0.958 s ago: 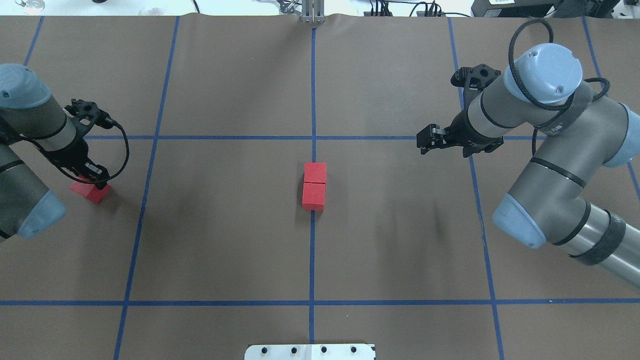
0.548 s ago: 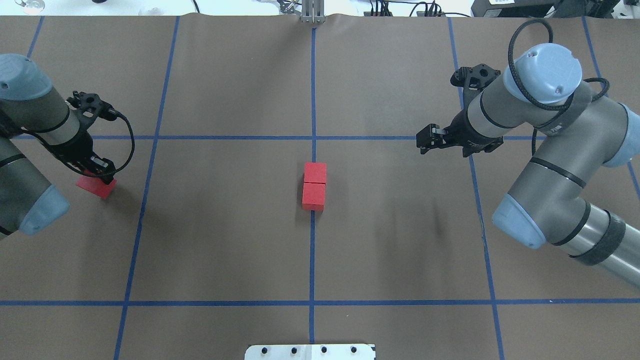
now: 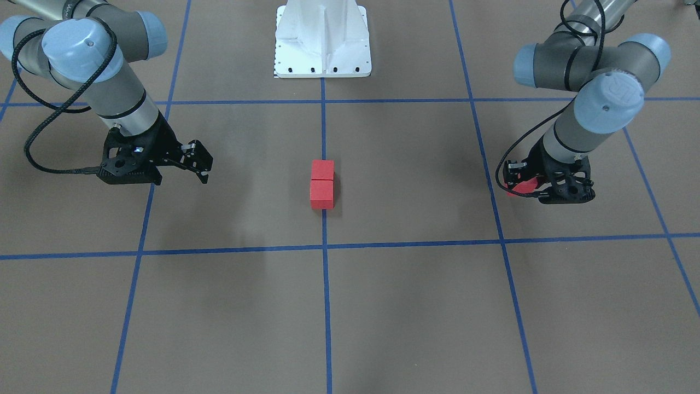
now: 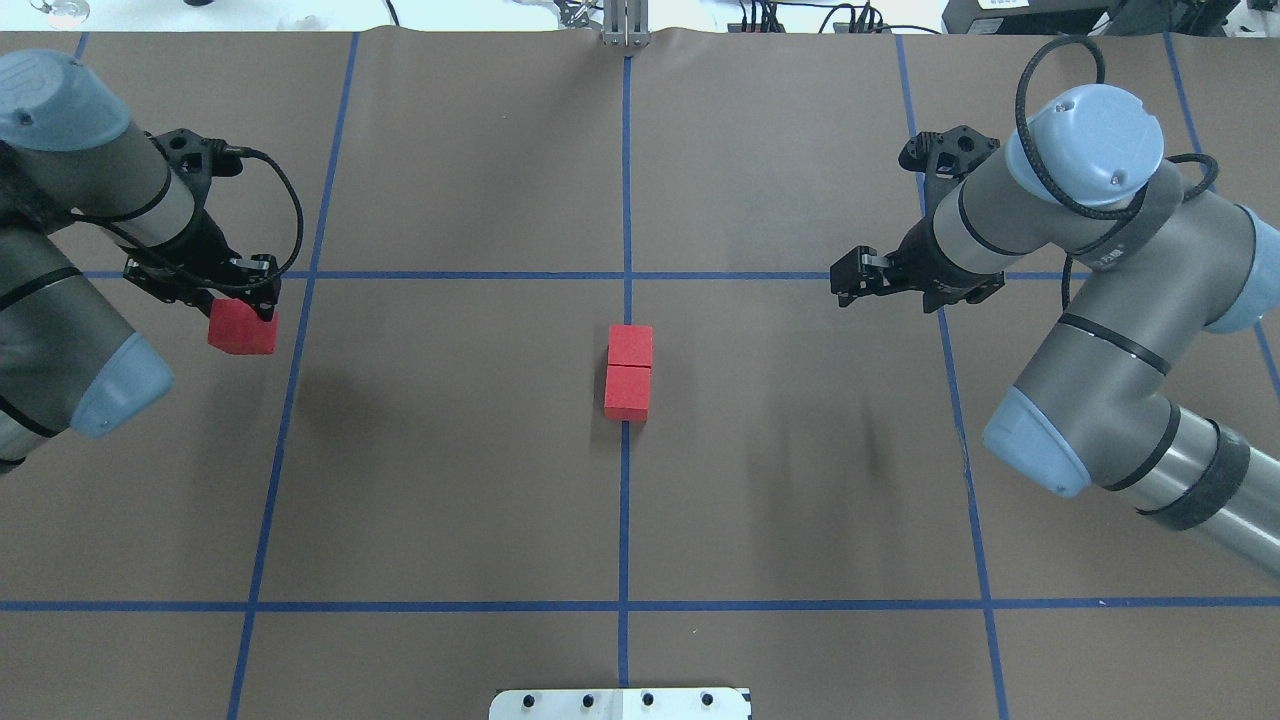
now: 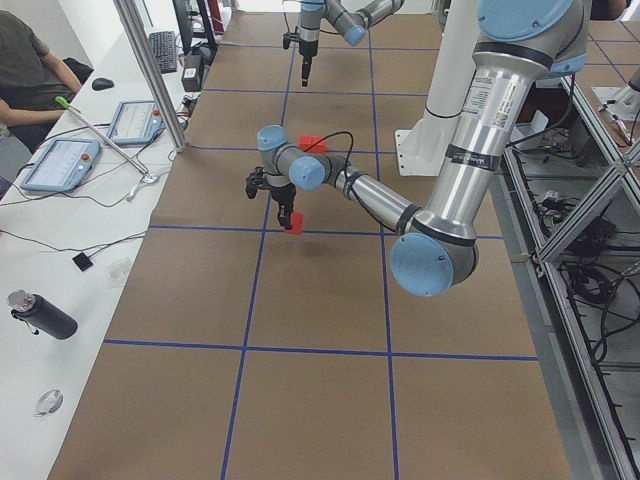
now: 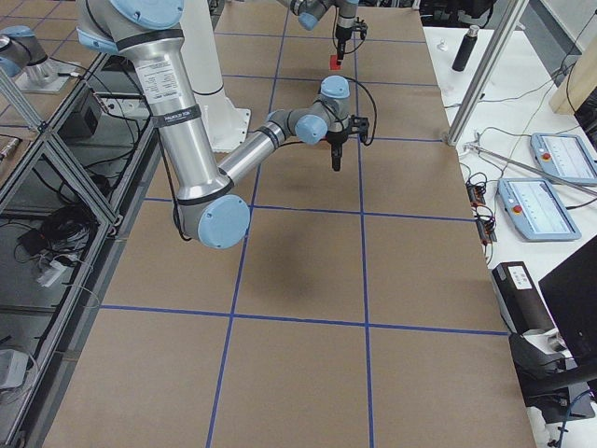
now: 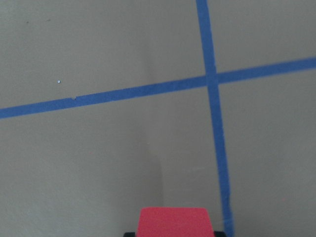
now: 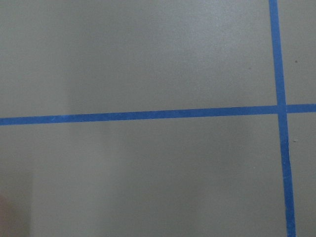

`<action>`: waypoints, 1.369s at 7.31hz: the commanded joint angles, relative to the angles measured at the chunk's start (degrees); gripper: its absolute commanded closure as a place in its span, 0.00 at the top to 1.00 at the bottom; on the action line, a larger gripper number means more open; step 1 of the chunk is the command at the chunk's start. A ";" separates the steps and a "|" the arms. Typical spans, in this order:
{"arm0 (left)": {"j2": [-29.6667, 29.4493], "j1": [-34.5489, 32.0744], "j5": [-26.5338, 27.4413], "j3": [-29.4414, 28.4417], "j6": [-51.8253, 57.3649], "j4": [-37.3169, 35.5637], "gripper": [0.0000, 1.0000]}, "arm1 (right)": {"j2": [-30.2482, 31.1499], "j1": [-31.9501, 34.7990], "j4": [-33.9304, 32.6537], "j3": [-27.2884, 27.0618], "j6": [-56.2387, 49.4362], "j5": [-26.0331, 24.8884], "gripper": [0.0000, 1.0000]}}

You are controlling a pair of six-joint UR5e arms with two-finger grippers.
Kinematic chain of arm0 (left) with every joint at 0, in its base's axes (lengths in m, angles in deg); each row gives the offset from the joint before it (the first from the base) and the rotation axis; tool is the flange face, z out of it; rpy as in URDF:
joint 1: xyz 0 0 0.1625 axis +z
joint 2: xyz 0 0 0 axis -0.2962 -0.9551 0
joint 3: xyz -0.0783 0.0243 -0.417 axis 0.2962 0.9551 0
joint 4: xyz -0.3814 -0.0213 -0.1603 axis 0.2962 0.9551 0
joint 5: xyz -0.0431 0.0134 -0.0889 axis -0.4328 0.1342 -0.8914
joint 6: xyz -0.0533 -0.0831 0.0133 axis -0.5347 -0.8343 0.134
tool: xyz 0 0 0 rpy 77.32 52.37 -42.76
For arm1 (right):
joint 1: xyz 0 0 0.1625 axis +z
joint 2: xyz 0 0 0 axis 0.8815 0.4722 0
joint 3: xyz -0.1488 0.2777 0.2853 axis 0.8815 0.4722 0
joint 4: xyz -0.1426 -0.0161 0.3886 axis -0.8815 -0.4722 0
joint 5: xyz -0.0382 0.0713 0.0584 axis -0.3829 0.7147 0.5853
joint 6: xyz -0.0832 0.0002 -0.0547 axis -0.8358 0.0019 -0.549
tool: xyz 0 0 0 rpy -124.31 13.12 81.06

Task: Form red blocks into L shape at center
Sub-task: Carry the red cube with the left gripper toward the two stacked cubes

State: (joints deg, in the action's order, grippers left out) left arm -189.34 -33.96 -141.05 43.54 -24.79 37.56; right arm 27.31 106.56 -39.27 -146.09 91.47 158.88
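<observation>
**Left gripper clamped on one red cube; two cubes paired at centre**

Left gripper (image 4: 246, 312): fingers are clamped on the third red cube (image 4: 240, 333), which hangs from the fingertips. In the exterior left view it appears clear of the brown gridded surface (image 4: 450, 450), though the gap under it is hard to judge. In the front-facing view the wrist bracket and cable hide most of this cube, and only a red sliver shows. The left wrist camera catches just its top edge, cut off by the bottom of the frame, and the fingers themselves cannot be made out.

Right gripper (image 4: 842, 287): fingers are apart with nothing between them, pointing almost straight down. Its wrist camera shows only bare surface and tape.

The far red cube (image 4: 631, 346) and near red cube (image 4: 627, 393) lie roughly midway between the two sets of fingers and well apart from both. They are touching face to face, in a straight pair on the central blue tape line (image 4: 624, 500). The seam between them is visible, and a slight offset is possible but too small to confirm.
</observation>
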 commanded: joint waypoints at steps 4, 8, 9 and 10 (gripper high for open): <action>-22.37 11.99 11.53 -13.94 -61.57 -3.38 0.00 | 0.40 0.09 0.00 0.31 0.02 -0.06 1.00; -26.90 13.48 6.00 -20.59 -87.78 6.26 0.00 | 0.40 0.09 0.00 0.49 0.20 -0.06 1.00; -27.25 13.84 5.91 -20.59 -88.42 6.46 0.00 | 0.74 0.09 0.00 0.40 0.29 -0.06 1.00; -27.34 13.84 4.86 -20.51 -88.60 6.55 0.00 | 0.75 0.00 0.00 0.40 0.29 -0.06 1.00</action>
State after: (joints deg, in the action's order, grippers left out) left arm -216.45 -20.37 -135.19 23.08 -112.34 43.49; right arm 27.94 106.63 -39.27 -145.65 91.72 158.81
